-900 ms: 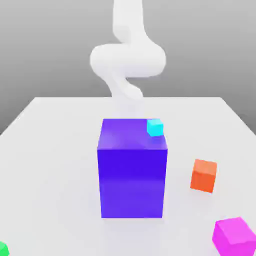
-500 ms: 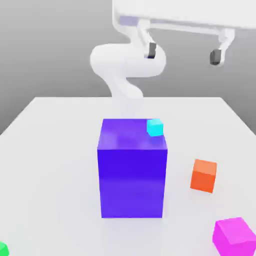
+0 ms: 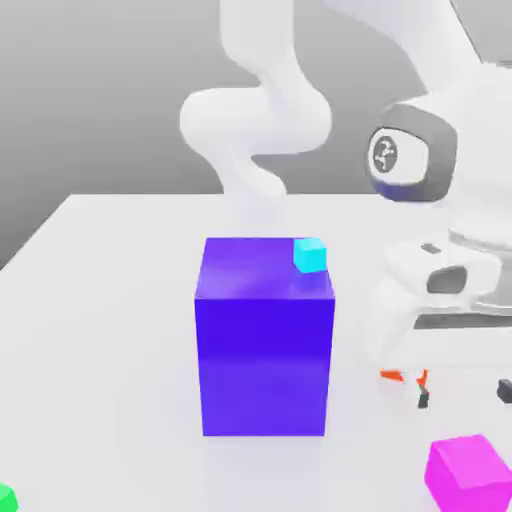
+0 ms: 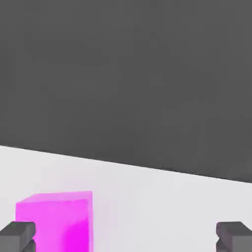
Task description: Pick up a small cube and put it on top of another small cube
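Note:
The small magenta-pink cube (image 3: 470, 475) lies on the white table at the near right of the exterior view. In the hand view the same cube (image 4: 56, 221) sits close to one dark fingertip (image 4: 17, 236). My gripper (image 3: 463, 394) hangs low over the table just behind this cube. It is open, fingers wide apart, with nothing between them (image 4: 125, 238). The orange cube (image 3: 393, 376) is almost wholly hidden behind my white hand, with slivers of orange showing under it.
A tall blue-violet block (image 3: 265, 340) stands in the middle of the table (image 3: 110, 300), with a tiny cyan cube (image 3: 310, 255) on its back right corner. A green object (image 3: 6, 497) peeks in at the near left corner. My arm's white links rise behind the block.
My hand has come down from the top of the exterior view to just above the table on the right, covering the orange cube. The fingers stay wide apart. No cube has moved.

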You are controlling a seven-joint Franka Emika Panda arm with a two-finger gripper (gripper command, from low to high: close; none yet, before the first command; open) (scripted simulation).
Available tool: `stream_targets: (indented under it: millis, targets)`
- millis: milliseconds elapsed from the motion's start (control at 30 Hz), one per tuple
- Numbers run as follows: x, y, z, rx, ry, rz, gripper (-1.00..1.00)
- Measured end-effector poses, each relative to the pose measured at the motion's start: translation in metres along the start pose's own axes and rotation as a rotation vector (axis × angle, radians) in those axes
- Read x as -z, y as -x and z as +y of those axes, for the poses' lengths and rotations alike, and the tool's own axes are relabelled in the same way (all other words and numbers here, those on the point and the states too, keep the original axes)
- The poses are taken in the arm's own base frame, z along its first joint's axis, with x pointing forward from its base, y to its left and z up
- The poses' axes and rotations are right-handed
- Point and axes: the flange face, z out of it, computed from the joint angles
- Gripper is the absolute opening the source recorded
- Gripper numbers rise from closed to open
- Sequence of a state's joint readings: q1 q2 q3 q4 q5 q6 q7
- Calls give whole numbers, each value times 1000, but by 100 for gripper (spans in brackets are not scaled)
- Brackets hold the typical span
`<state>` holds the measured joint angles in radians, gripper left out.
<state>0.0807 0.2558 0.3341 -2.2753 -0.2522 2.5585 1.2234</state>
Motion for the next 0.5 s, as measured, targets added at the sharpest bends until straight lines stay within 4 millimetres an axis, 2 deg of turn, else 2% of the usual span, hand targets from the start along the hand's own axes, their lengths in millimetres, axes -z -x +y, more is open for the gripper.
stream_targets:
  millis: [67, 200, 233, 400, 433, 500]
  targets:
    - [-27, 20, -6, 13, 12, -51, 0]
    - [-86, 32, -9, 16, 15, -75, 0]
    - [-98, 34, -8, 17, 16, -75, -100]
    - [-98, 34, -8, 16, 14, -75, -100]
    - [-104, 35, -8, 17, 15, -76, -100]
    - [-89, 33, -9, 16, 14, -76, -100]
